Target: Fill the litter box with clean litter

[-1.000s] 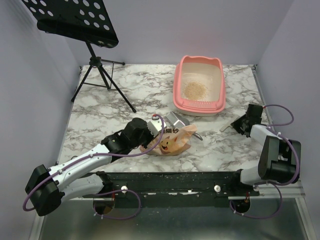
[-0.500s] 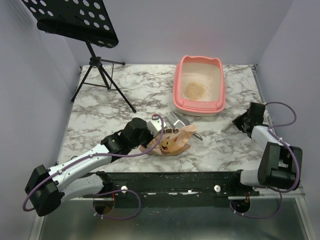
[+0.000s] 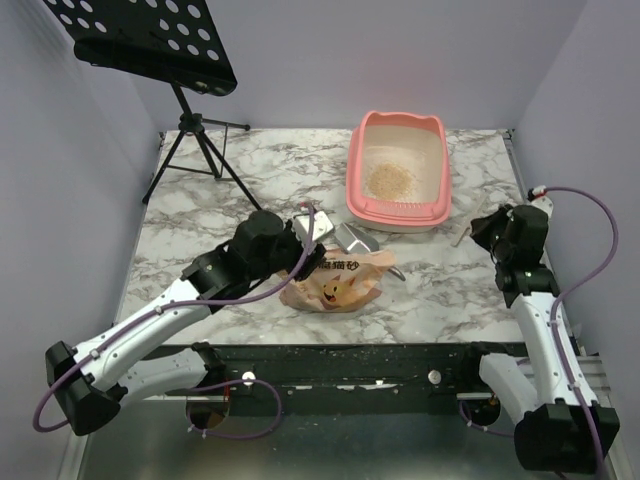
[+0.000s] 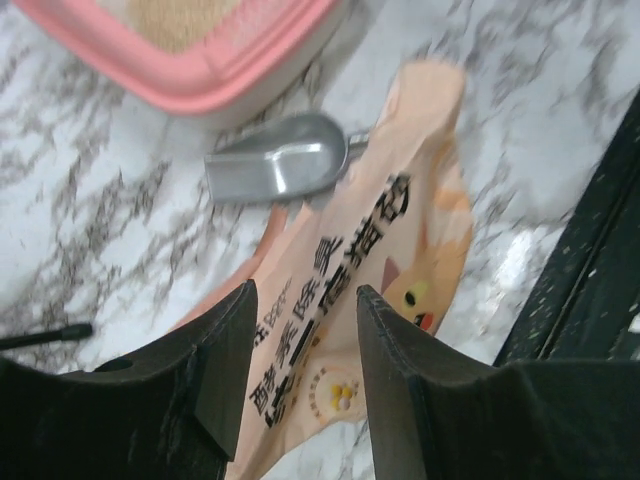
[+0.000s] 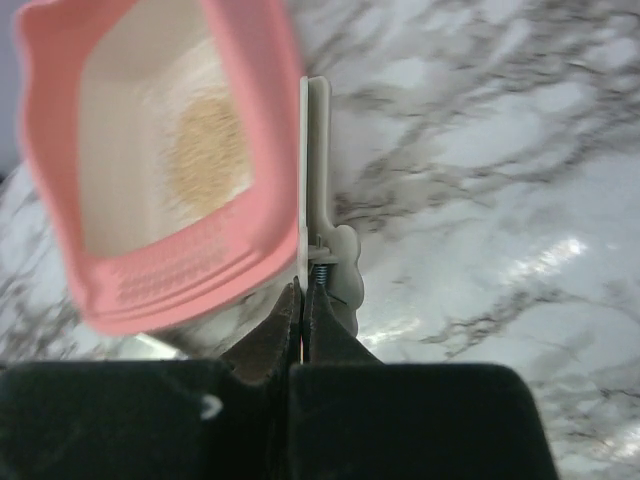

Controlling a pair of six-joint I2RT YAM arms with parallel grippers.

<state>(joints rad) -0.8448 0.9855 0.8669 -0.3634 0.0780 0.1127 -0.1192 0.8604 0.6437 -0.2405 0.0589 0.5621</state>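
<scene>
The pink litter box [image 3: 398,212] stands at the back right, with a small pile of tan clean litter [image 3: 388,180] on its pale floor. In the left wrist view its rim [image 4: 200,85] runs along the top. My left gripper [image 3: 308,262] hovers open over the orange-tan printed bag [image 4: 400,200], which lies flat on the marble; nothing is between its fingers [image 4: 225,370]. A grey metal scoop [image 4: 285,168] lies between the bag and the box. My right gripper [image 5: 303,292] is shut on a beige spring clip [image 5: 318,170], just right of the box [image 5: 270,120] and its litter [image 5: 208,150].
A black music stand on a tripod [image 3: 195,140] occupies the back left of the marble table [image 3: 250,180]. A black rail [image 3: 350,360] runs along the near edge. Side walls close in left and right. The bag [image 3: 335,282] and the scoop [image 3: 355,240] lie mid-table.
My left gripper opened and rose a little. My right gripper closed on the clip and carried it up and back toward the box's right side.
</scene>
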